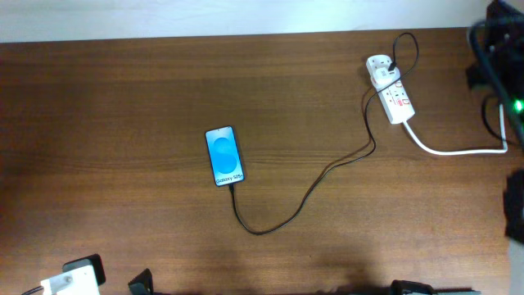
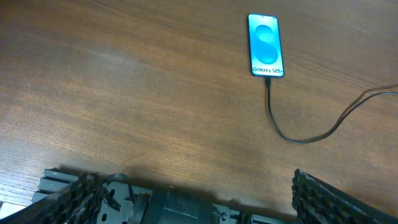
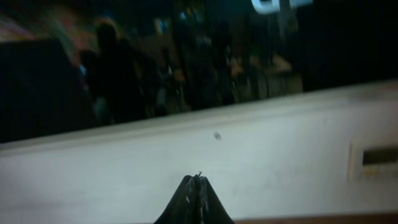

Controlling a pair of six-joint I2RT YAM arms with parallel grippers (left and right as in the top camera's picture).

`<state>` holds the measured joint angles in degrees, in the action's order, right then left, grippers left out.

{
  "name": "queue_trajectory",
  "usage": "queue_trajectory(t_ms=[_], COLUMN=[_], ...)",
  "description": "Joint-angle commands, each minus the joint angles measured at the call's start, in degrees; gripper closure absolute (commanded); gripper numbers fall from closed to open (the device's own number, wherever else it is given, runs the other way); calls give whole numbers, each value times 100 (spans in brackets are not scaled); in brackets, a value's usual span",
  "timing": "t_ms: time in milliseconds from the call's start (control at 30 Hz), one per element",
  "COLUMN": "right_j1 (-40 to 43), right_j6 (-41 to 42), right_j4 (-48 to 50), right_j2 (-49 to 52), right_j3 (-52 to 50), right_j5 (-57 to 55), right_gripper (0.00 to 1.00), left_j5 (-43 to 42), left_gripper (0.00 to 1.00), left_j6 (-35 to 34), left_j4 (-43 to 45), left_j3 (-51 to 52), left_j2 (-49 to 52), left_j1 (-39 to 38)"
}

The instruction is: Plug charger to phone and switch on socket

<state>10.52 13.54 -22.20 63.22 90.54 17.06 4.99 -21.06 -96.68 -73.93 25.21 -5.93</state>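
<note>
The phone (image 1: 223,156) lies flat in the middle of the table with its blue screen lit, and it also shows in the left wrist view (image 2: 266,45). The charger (image 1: 270,226), a thin black cable, loops from the phone's lower edge to the white socket (image 1: 391,92) at the far right. Its tip (image 2: 268,79) sits against the phone's bottom edge. My left gripper (image 2: 194,182) hangs open and empty at the near edge, far from the phone. My right gripper (image 3: 198,182) is shut on nothing and faces a white wall, with no task object in its view.
A thick white cord (image 1: 458,152) runs from the socket to the right edge. The right arm (image 1: 495,45) stands dark at the far right corner. The left gripper is at the bottom left. Bare wooden table (image 1: 123,123) surrounds the phone.
</note>
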Motion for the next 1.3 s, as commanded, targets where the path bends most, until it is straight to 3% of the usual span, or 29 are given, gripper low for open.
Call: queue_trajectory(t_ms=[0,133,433,567,833,1000,1167,1267], right_j1=[-378,-1023,-1126,-1128,-922,-627,-636,-636], right_j6=[-61,-1047,-1421,-1786,-1781,-1779,-1784,-1779], right_j4=[-168,-516,-374,-616,-872,-896,-800,-802], right_j2=[-455,-1073,-3158,-3344,-3919,-5001,-5265,-5265], right_j3=[9,-92,-1335,-1425,-1506,-2282,-2437,-2437], right_j5=[-374,-1460,-2730,-2874,-3237,-3283,-4350,-4275], right_gripper=[96,96,96,89,89,89,91,85], left_j5=[103,103,103,103,103,103,103,103], left_gripper=[1,1,1,1,1,1,1,1], left_j6=[-76,-76,-76,-76,-76,-76,-76,-76], left_j4=[-2,-2,0,-2,-2,-2,-2,0], left_j3=[0,0,0,0,0,0,0,0], left_j2=[-22,-22,-22,-22,-22,-22,-22,-22], left_j1=[35,35,35,35,35,35,35,35])
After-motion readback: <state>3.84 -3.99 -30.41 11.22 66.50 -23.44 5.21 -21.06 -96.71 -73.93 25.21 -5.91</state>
